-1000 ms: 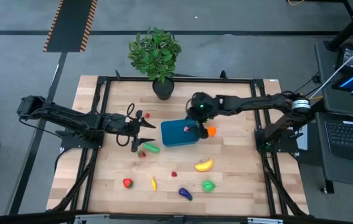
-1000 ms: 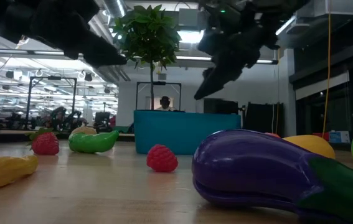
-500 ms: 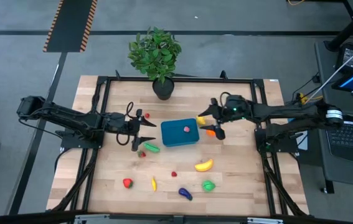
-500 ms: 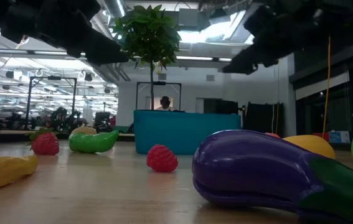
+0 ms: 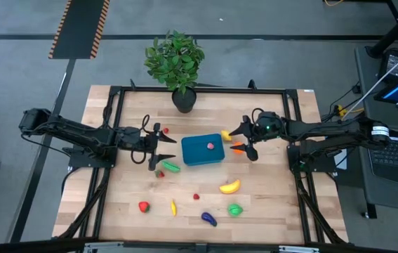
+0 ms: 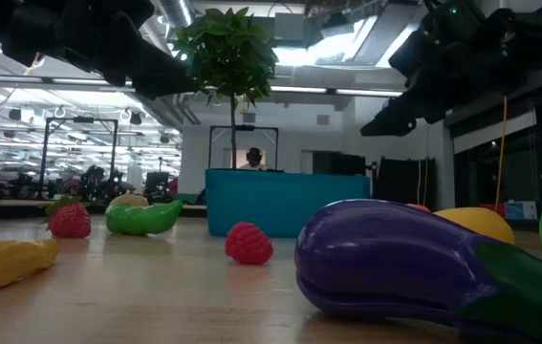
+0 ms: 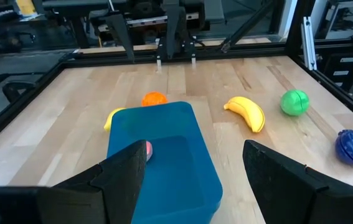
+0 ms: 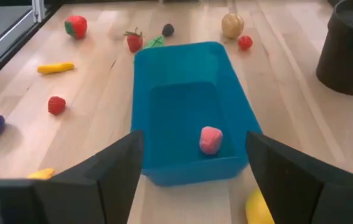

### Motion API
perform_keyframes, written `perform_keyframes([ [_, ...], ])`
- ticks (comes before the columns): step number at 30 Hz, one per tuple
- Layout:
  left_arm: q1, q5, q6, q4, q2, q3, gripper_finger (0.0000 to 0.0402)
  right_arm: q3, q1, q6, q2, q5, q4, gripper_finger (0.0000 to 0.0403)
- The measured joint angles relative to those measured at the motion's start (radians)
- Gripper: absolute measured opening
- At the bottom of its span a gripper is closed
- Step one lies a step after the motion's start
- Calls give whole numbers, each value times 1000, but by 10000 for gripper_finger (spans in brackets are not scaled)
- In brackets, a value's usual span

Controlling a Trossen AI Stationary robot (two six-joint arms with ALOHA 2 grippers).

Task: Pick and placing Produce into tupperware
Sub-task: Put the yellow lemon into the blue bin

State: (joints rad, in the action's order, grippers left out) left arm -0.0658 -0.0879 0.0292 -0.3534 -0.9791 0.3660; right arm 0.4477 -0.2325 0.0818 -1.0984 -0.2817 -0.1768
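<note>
Near edge of bench [image 5: 114, 211]: eggplant [image 5: 208, 219], banana [image 5: 229, 186], loose. Bench centre: tupperware [image 5: 202, 150], 1 pink piece [image 8: 210, 139] inside. Left pincer [image 5: 162, 150] and right pincer [image 5: 243, 139] flank it, both part open, empty. Risk: right pincer nudging orange piece [image 5: 237, 148] beside tupperware.

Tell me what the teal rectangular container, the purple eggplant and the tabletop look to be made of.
The teal rectangular container looks like moulded plastic with a smooth satin finish: rounded corners, even colour, soft sheen. The purple eggplant seems to be glossy hard plastic, given the bright highlights along its top. The tabletop appears to be light wood planks, with visible grain and seams, probably sealed.
</note>
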Motion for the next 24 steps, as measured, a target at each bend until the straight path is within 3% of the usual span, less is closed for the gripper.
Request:
perform_keyframes([
  [3,0,0,0,0,0,0,261,0,0,-22,0,35,-22,282],
  [8,0,-57,0,0,0,0,261,0,0,-79,0,265,-38,282],
  [11,0,-134,0,1,0,0,261,0,0,-108,0,346,-33,282],
  [15,0,-181,0,3,0,0,261,1,0,-196,0,364,-14,282],
  [24,0,-183,7,3,0,0,261,157,-8,-241,-8,367,304,282],
])
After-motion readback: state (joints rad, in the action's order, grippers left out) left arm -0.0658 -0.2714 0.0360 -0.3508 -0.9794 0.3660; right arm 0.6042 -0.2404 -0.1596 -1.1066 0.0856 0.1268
